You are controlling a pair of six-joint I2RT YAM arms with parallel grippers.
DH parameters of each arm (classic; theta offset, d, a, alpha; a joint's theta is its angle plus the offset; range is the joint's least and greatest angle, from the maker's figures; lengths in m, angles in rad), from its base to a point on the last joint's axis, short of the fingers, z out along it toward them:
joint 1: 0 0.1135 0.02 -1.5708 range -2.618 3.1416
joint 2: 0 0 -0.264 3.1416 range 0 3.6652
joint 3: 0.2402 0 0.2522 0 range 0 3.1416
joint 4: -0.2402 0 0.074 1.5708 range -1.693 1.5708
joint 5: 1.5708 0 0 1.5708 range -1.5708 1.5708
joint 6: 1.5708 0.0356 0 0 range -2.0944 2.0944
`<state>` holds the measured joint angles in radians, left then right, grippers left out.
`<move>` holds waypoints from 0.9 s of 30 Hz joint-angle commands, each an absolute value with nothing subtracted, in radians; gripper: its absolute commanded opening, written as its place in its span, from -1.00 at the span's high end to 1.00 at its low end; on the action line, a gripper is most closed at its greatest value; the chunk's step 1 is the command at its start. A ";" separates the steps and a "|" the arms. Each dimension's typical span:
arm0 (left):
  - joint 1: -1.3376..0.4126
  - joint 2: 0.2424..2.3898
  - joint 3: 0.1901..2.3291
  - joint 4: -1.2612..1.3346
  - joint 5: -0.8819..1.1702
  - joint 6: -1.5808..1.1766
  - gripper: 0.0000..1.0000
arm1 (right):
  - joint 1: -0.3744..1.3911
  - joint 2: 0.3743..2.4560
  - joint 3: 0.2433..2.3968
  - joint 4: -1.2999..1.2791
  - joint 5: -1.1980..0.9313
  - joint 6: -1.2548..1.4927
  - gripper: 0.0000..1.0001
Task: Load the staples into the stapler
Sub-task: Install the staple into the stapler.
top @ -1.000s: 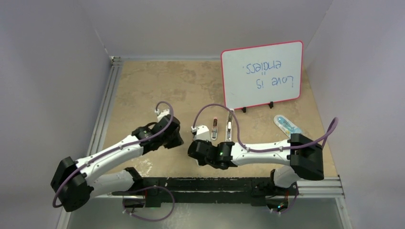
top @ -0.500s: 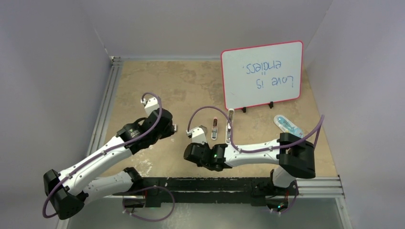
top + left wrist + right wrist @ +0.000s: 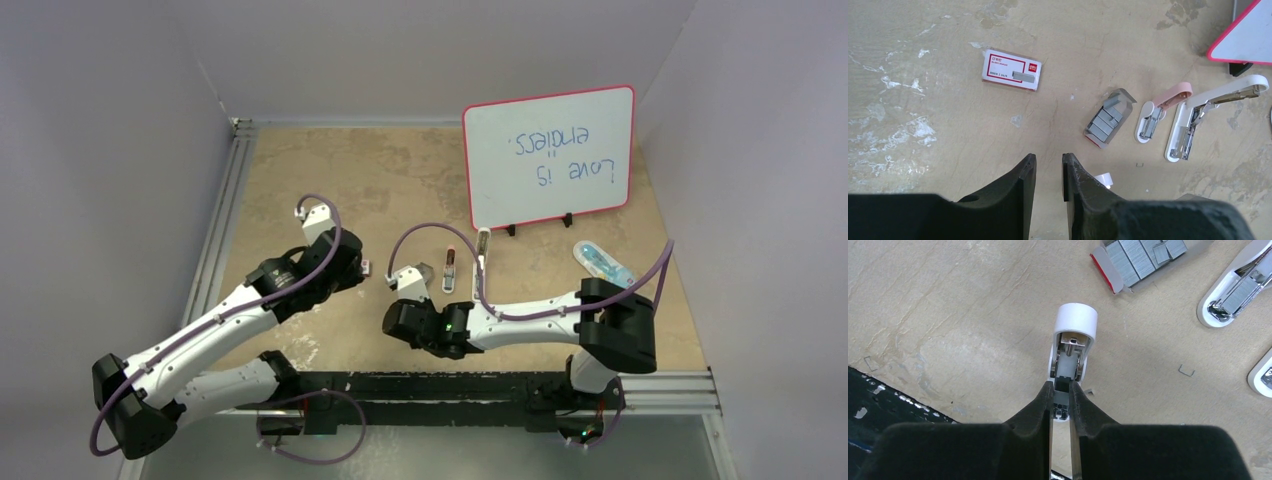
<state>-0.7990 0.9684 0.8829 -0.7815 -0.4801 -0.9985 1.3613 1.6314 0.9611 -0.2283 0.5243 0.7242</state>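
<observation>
Over the last second the left arm has been drawn back toward the left side of the worktop [image 3: 300, 170]. The left gripper [image 3: 1048, 158] hangs with jaws slightly parted and nothing between them. The right gripper [image 3: 1061, 387] has been eased nearer, its jaws pinched on a staple strip at the open magazine of a small white stapler [image 3: 1076, 322].

Loading is judged under way. More staples [image 3: 1104, 122] lie in their grey tray [image 3: 1124, 95], just beside a pink stapler [image 3: 1163, 102].

The left wrist and top external views show the red-and-white box [image 3: 1010, 70]. Only the right wrist view shows the grip itself.
</observation>
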 commanded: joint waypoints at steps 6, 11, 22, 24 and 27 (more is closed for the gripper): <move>-0.795 0.976 0.904 -0.771 -0.492 -0.982 0.48 | 1.362 1.646 0.995 -0.237 0.560 0.703 0.73; -0.795 0.971 0.897 -0.769 -0.486 -0.983 0.48 | 1.362 1.650 0.987 -0.215 0.542 0.689 0.73; -0.795 0.977 0.890 -0.768 -0.481 -0.986 0.47 | 1.362 1.652 0.980 -0.212 0.535 0.687 0.73; -0.795 0.977 0.890 -0.769 -0.482 -0.985 0.47 | 1.362 1.655 0.979 -0.208 0.533 0.689 0.73; -0.795 0.977 0.888 -0.767 -0.482 -0.986 0.47 | 1.362 1.650 0.980 -0.203 0.537 0.691 0.73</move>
